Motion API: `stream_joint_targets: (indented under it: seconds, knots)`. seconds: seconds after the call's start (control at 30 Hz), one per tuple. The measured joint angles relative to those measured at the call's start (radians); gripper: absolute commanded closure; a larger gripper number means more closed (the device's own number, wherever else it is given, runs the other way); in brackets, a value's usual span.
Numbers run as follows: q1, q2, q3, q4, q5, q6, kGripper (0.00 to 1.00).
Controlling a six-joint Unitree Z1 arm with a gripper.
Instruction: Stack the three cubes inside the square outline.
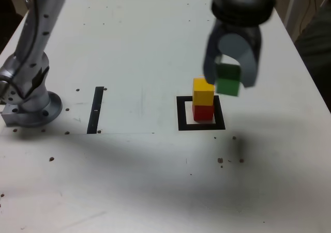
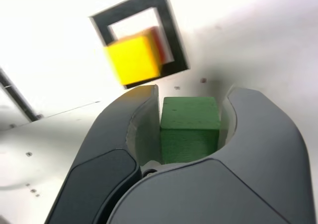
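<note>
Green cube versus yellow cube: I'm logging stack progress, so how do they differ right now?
The green cube is held off the table in the gripper; the yellow cube rests on the red cube inside the square outline. Green sits to the exterior view's right of yellow, not above it. Both look same-sized.

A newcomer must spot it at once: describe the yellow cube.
On the white table, find the thick black square outline toward the exterior view's right. A two-cube stack stands inside it, and the yellow cube is the top one, on the red cube. The green cube, by contrast, hangs in the gripper beside it.
</note>
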Motion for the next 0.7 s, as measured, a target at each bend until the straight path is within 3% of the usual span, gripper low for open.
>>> stream_joint_targets:
  seconds: [0.27,0.5,0.7]
  knots:
    - [0.053,-0.063,0.091,0.001,-0.005,-0.011,0.7]
    - [0.121,-0.076,0.161,-0.001,-0.065,-0.038,0.7]
    - [0.154,-0.076,0.184,-0.006,-0.084,-0.051,0.7]
